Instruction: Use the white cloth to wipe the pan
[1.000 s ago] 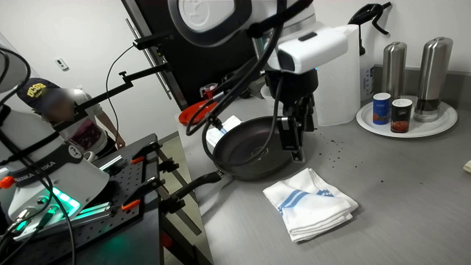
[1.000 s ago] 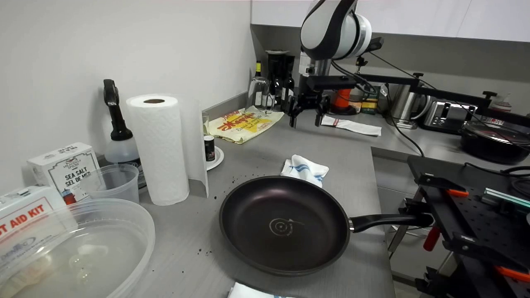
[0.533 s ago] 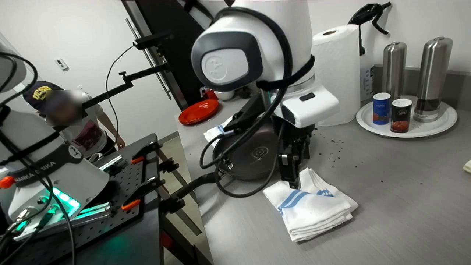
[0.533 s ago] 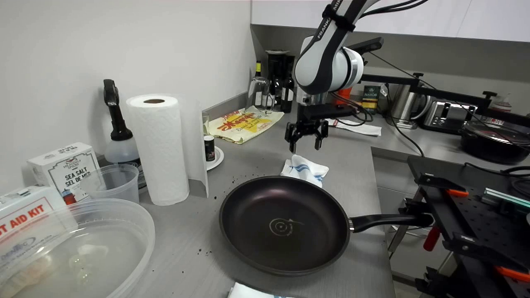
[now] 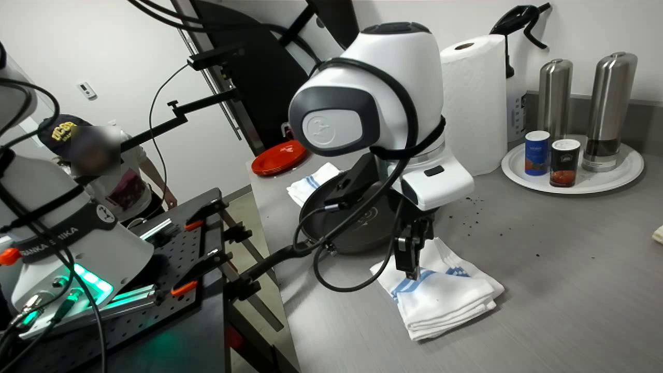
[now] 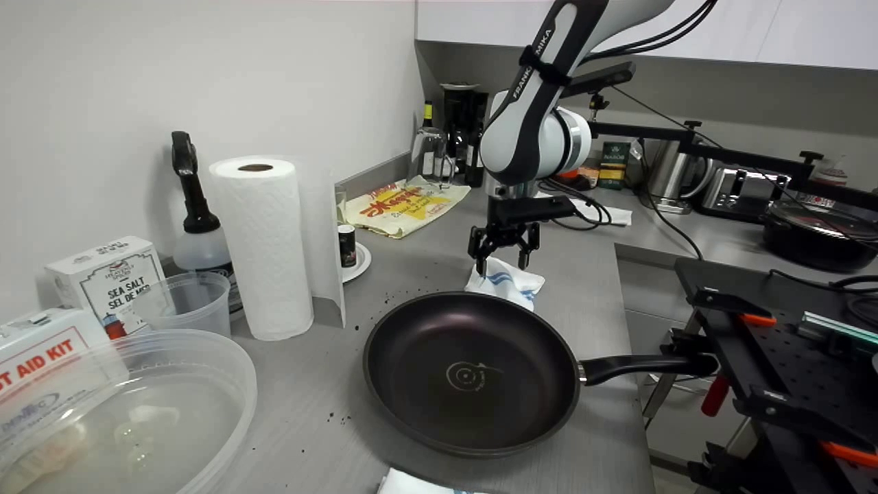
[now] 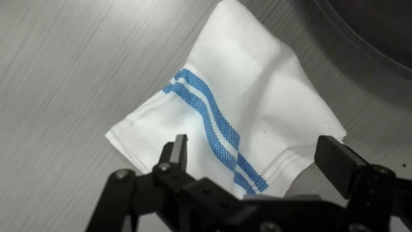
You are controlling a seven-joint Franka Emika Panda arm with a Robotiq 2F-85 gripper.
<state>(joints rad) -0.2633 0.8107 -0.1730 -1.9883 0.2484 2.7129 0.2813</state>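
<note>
Gripper (image 7: pixel 254 149) hangs over the white cloth (image 7: pixel 241 103), fingers (image 7: pixel 338 167) wide and empty, presumably to pinch a fold; in an exterior view the cloth lies near and right of the pan (image 5: pixel 360 235), handy for wiping.

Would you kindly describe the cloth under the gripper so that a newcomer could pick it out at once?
On the grey counter, find the big dark frying pan. Beside it lies a folded white cloth with blue stripes. Its similarly striped neighbour sits near the red plate; this one lies beneath the open gripper.
</note>
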